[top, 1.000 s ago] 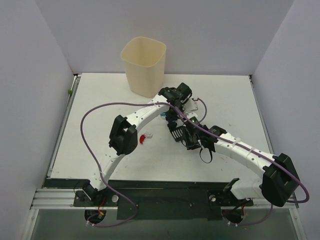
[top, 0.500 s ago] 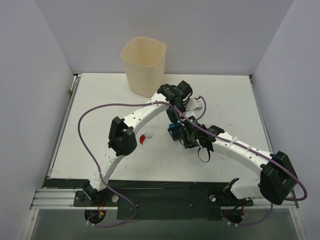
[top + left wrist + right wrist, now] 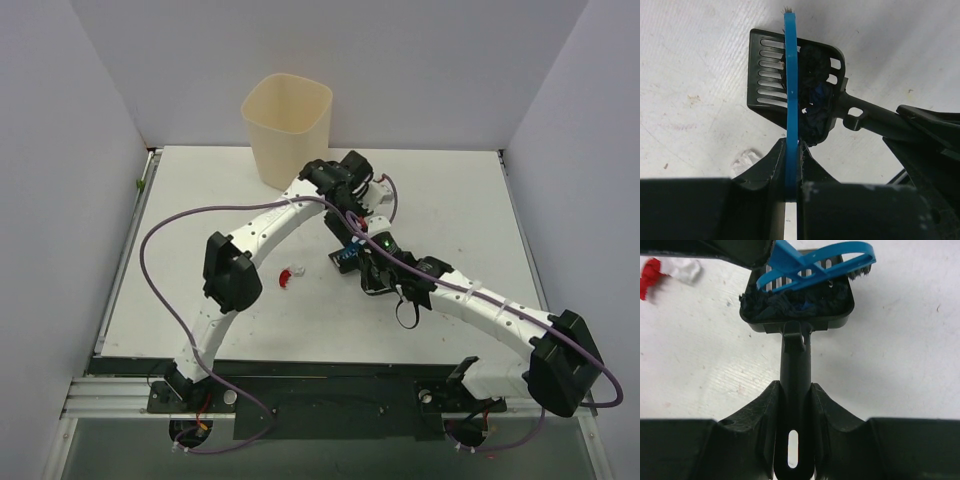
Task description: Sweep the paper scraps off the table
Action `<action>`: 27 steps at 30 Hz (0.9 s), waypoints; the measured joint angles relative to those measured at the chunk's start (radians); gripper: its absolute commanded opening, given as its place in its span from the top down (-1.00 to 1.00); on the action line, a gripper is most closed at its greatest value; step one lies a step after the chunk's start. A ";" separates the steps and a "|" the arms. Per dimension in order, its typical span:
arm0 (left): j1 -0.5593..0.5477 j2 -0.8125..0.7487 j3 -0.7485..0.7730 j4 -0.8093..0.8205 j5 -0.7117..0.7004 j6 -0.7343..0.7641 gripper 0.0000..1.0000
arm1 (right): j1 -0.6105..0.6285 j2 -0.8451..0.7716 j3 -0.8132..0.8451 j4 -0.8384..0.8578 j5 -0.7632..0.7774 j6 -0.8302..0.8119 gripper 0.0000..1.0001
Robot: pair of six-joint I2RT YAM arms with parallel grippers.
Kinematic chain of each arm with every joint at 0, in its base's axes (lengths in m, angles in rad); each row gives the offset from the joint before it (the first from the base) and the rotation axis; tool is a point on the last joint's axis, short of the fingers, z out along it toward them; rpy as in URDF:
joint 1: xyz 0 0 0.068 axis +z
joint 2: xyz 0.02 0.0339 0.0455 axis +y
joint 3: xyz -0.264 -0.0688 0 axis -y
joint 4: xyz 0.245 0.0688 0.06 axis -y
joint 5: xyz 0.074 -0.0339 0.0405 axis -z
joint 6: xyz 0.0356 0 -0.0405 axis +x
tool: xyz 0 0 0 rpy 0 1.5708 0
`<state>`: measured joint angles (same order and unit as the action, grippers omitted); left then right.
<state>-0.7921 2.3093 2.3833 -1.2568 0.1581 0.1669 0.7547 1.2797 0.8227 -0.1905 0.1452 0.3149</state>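
My left gripper (image 3: 350,232) is shut on the small blue brush (image 3: 791,85), seen edge-on in the left wrist view; its bristles are in the air, past the rim of the black slotted scoop (image 3: 765,75). My right gripper (image 3: 795,399) is shut on the scoop's long handle (image 3: 795,365) and holds the scoop (image 3: 345,260) tilted above the white table (image 3: 200,220). Dark and blue paper scraps (image 3: 790,302) lie piled in the scoop's back; they also show in the left wrist view (image 3: 817,100). A red scrap (image 3: 649,274) and a white scrap (image 3: 686,270) lie on the table left of the scoop, together in the top view (image 3: 288,276).
A cream plastic bin (image 3: 288,130) stands at the back of the table, just behind the left wrist. Pale panels wall the table on three sides. Purple cables loop off both arms. The two arms cross close together mid-table.
The left arm's elbow has swung left and its wrist has shifted toward the bin, lifting the brush above the scoop. The scoop and right gripper have edged slightly left.
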 measured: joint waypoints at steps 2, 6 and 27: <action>0.023 -0.038 -0.048 0.016 0.026 -0.026 1.00 | 0.007 -0.015 -0.011 0.043 0.008 -0.007 1.00; 0.050 -0.079 -0.087 0.026 0.041 -0.054 1.00 | 0.020 -0.047 -0.044 0.109 0.019 -0.017 1.00; 0.086 -0.417 -0.249 0.179 -0.224 -0.173 1.00 | 0.076 -0.066 -0.160 0.127 0.068 -0.001 1.00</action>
<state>-0.7063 1.8919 2.1338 -1.0779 -0.0658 -0.0059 0.8307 1.2137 0.6624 -0.0635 0.2134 0.3138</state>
